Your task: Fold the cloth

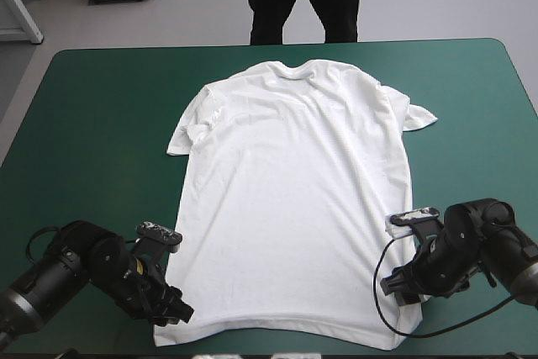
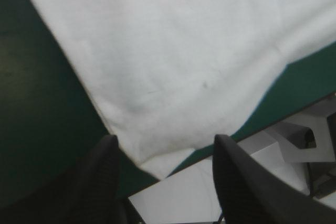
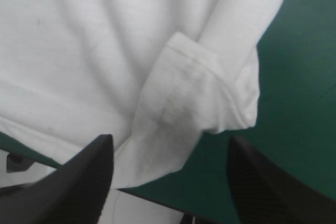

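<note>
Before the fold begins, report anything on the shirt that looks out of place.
The T-shirt lies mostly flat, but its hem corner ahead of the right gripper is doubled over on itself rather than spread out.

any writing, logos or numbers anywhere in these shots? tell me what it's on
None can be read.
The T-shirt is plain white on the side that shows, with no print, logo or tag in any view. A few faint grey marks on it in the wrist views look like smudges, not letters.
The teal-green table cover carries no marking.
</note>
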